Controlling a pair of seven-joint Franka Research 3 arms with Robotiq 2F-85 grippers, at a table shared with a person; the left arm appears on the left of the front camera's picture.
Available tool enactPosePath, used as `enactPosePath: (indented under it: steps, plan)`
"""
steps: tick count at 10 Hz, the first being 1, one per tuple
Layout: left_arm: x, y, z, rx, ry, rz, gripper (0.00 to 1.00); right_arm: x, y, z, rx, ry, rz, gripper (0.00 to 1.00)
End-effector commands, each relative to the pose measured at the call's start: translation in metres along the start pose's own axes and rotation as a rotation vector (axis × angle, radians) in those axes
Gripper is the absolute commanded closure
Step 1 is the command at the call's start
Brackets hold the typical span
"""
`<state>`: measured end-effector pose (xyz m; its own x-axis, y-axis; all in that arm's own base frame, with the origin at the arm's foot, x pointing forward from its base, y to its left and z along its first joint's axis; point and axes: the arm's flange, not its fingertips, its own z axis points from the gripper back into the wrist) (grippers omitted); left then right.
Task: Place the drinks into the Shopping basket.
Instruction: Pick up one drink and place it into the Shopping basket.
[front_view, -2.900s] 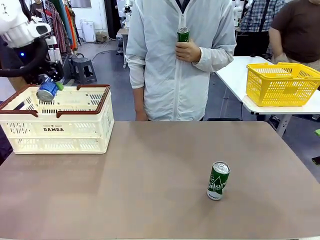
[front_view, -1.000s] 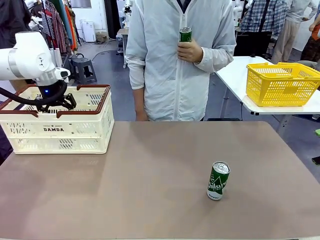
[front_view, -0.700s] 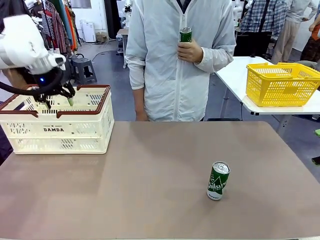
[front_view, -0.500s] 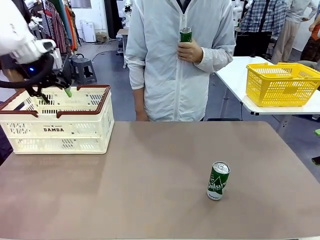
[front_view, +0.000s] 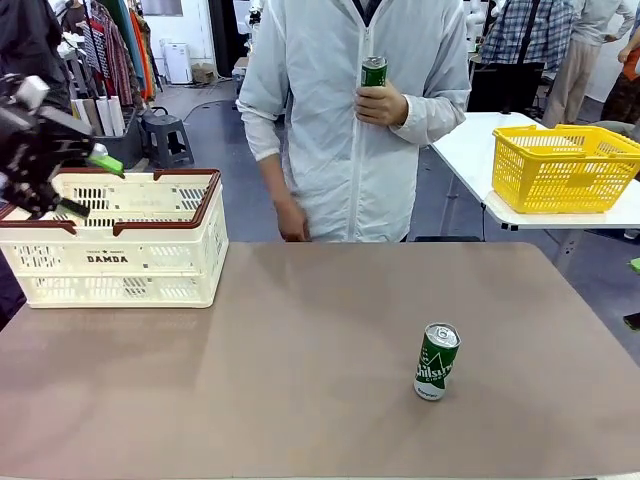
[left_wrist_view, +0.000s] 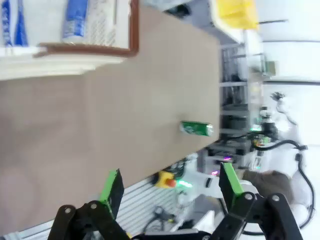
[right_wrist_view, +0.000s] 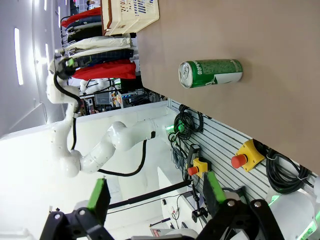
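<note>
A green drink can (front_view: 437, 361) stands upright on the brown table, right of the middle; it also shows as the can (left_wrist_view: 196, 128) and the can (right_wrist_view: 211, 72). The person holds a second green can (front_view: 373, 72) at chest height. The cream Shopping basket (front_view: 115, 260) stands at the far left; two blue-and-white cans (left_wrist_view: 76, 20) lie inside it. My left gripper (front_view: 88, 183) hovers open and empty over the basket's left end, its green pads (left_wrist_view: 111, 185) spread wide. My right gripper (right_wrist_view: 156, 192) is open and empty, well away from the standing can.
A bright yellow mesh basket (front_view: 565, 165) sits on a white side table at the back right. The person stands at the table's far edge with one hand (front_view: 293, 222) hanging low near it. Bare tabletop (front_view: 280, 370) lies between basket and standing can.
My left gripper, which held a blue can over the basket, dipped in, came out empty and has risen and swung left. The person's free arm has lifted slightly at the table edge.
</note>
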<state>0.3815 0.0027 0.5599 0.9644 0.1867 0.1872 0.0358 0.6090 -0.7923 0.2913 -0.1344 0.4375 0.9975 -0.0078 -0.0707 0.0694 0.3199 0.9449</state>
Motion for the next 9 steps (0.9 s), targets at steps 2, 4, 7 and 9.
enactPosePath:
  steps: [2, 4, 7, 9]
  plan:
    - [-0.045, 0.085, 0.017, -0.319, 0.053, 0.112, 0.00, 0.000, 0.005, 0.002, -0.003, 0.002, -0.006, 0.00]
    - [-0.052, 0.128, 0.003, -0.444, 0.205, 0.014, 0.00, 0.000, 0.005, 0.002, -0.003, 0.002, -0.006, 0.00]
    - [-0.063, 0.084, 0.015, -0.331, 0.041, 0.094, 0.00, 0.000, 0.005, 0.002, -0.003, 0.002, -0.006, 0.00]
    - [-0.063, 0.084, 0.015, -0.331, 0.041, 0.094, 0.00, 0.000, 0.005, 0.002, -0.003, 0.002, -0.006, 0.00]
